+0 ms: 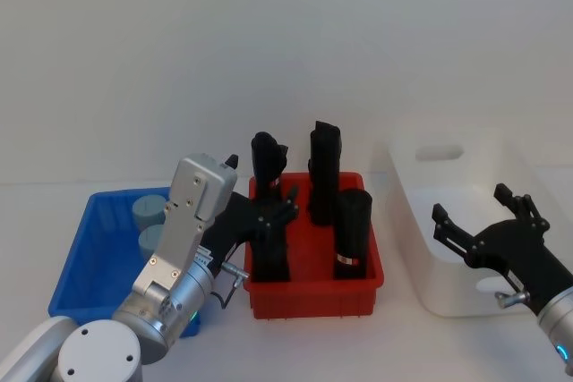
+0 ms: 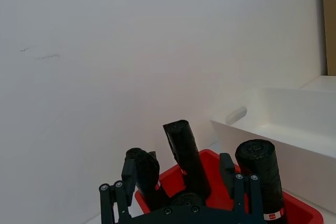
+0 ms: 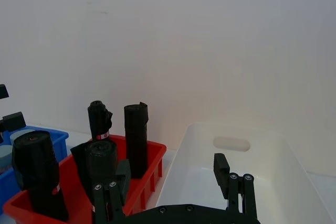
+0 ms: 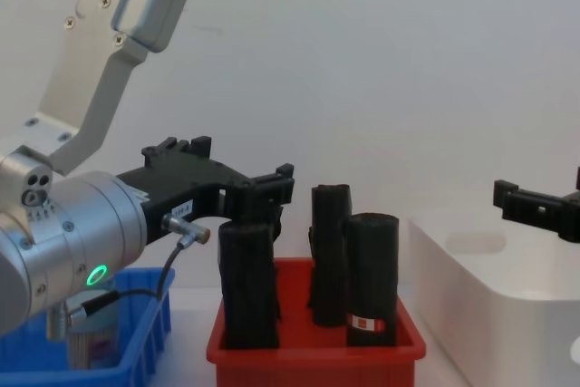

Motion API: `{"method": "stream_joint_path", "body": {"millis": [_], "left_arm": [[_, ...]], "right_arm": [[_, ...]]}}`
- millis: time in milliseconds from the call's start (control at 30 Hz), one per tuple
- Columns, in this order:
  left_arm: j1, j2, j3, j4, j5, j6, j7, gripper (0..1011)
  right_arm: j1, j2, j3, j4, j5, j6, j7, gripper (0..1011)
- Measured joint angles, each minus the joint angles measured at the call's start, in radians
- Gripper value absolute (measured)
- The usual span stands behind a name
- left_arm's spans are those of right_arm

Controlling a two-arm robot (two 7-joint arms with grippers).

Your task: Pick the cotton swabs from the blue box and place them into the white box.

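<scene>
Black left gripper [image 2: 178,177], round-lidded cotton swabs [image 1: 149,212]

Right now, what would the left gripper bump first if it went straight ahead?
The left gripper is open and points at the tall black roll standing in the red bin, so probably that first. How far off is hard to tell.

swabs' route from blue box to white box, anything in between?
Yes. The red bin sits between the blue box and the white box, and its upright black rolls stand well above its rim. The cotton swabs would likely need lifting over them.
</scene>
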Motion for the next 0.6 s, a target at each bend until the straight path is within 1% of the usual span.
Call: {"method": "stream_joint_path", "body": {"millis": [600], "left_arm": [[0.0, 0.0, 0.0, 0.0, 0.0, 0.0, 0.0, 1000]], "right_arm": [[0.0, 0.0, 0.0, 0.0, 0.0, 0.0, 0.0, 1002]]}}
